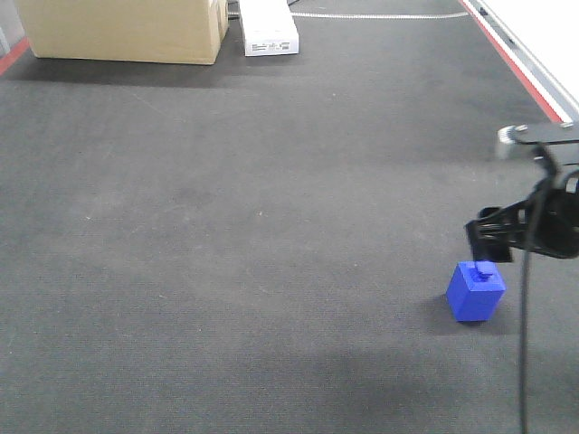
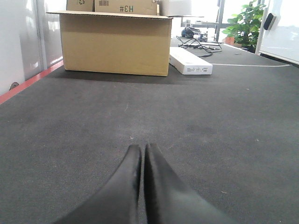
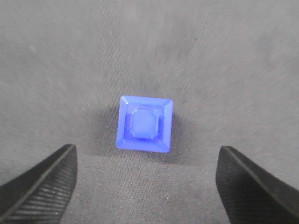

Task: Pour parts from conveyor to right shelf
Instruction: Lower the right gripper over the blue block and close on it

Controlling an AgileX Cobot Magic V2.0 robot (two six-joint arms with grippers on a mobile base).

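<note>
A small blue cube-shaped part (image 1: 476,291) with a raised stud on top sits on the dark grey belt surface (image 1: 226,226) at the right. My right gripper (image 1: 493,237) hangs just above it with its jaws wide apart. In the right wrist view the blue part (image 3: 145,124) lies below, between and ahead of the two black fingertips (image 3: 51,175). My left gripper (image 2: 142,149) is shut and empty, low over the grey surface; it does not show in the front view. No shelf is in view.
A large cardboard box (image 1: 127,29) and a flat white box (image 1: 269,27) stand at the far edge; both also show in the left wrist view, the cardboard box (image 2: 116,43) and the white box (image 2: 190,61). A red and white border (image 1: 520,63) runs along the right side.
</note>
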